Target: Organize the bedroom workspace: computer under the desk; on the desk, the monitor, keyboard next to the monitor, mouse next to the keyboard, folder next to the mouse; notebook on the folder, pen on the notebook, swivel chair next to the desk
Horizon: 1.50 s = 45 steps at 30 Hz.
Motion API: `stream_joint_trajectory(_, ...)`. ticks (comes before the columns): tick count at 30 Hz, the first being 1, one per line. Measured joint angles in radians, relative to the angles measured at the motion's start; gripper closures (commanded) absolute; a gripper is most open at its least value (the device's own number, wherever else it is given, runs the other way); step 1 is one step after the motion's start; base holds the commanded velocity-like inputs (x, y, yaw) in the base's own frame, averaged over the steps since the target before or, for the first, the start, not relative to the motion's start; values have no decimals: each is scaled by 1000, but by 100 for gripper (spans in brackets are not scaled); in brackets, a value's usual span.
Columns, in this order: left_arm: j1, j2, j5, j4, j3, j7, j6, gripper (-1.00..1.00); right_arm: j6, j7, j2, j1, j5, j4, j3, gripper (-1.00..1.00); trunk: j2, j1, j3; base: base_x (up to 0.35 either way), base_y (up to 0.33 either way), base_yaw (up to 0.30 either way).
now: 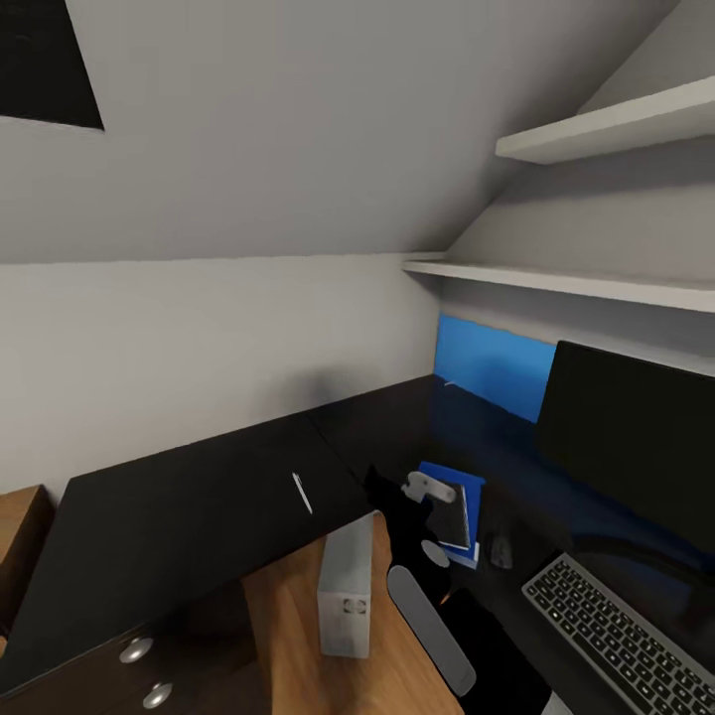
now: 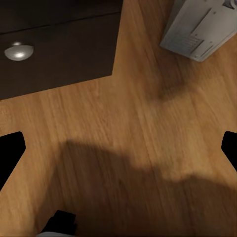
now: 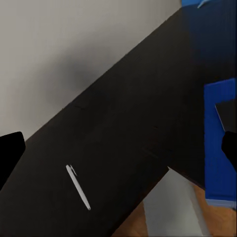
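The pen (image 1: 302, 493) lies alone on the bench's (image 1: 179, 516) left wing, well apart from the notebook (image 1: 452, 514) stacked on the folder (image 1: 475, 487). Right tool (image 3: 118, 148), jaws apart, should descend square across the pen's middle.

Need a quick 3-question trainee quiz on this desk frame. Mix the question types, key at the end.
1. True or false: the notebook lies on the folder.
2. Where is the pen? A) on the desk, apart from the folder; B) on the floor; C) on a shelf.
3. Which small object sits between the folder and the keyboard?
Key: 1 true; 2 A; 3 the mouse.
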Motion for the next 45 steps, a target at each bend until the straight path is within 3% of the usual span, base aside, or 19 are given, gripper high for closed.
stream_joint_trajectory(4,0,0,0,1,0,1,0,-100,2,-1,-10,1,16,-4,20,-100,28,-15,13,0,0,0)
stream_joint_trajectory(12,0,3,1,2,3,4,0,-100,0,-3,-8,1,26,-7,44,-100,28,-15,13,0,0,0)
stream_joint_trajectory(14,0,2,2,2,3,4,0,-100,-4,-6,-7,1,30,-7,74,-100,28,-15,13,0,0,163)
stream_joint_trajectory(26,0,5,1,4,4,3,3,-100,-1,-6,-8,1,35,1,79,-100,28,-15,1,0,0,176)
stream_joint_trajectory(34,0,5,-1,149,5,-2,-4,-100,-1,-6,-10,1,38,1,75,-100,28,-15,-9,0,0,159)
stream_joint_trajectory(37,0,5,-2,196,5,-2,-36,-100,-1,-6,-10,1,38,1,75,-100,28,-15,-13,0,0,158)
stream_joint_trajectory(45,0,-1,0,459,3,-2,-300,-100,0,-8,-11,1,38,-1,74,-100,28,-15,-23,0,0,158)
